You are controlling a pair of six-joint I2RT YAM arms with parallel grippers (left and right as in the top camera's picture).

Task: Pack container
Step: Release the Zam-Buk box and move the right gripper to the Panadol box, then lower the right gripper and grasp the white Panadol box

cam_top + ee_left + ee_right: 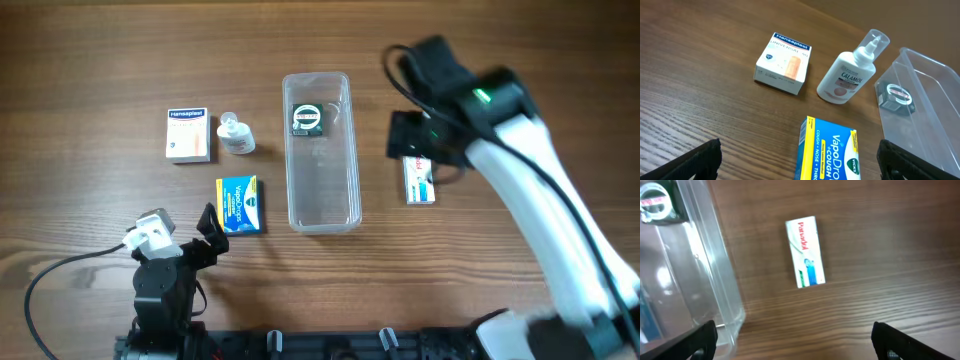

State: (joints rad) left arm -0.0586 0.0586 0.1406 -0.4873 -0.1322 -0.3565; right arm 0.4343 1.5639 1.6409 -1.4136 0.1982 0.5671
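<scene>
Fingers (pixel 692 341) of the right gripper (pixel 795 342) are standing wide apart, holding nothing, above the white box (pixel 806 251) beside the container (pixel 722 272), while the left gripper (pixel 798 152) is hanging equally released.

The clear tub (pixel 722 265) fills the left side. A small dark item (pixel 657 202) with a round white label lies inside its far end. A white box (pixel 805 251) lies flat on the table (pixel 900 240), right of the tub and apart from it. The right gripper (pixel 800 342) has its fingers spread wide and holds nothing.
</scene>
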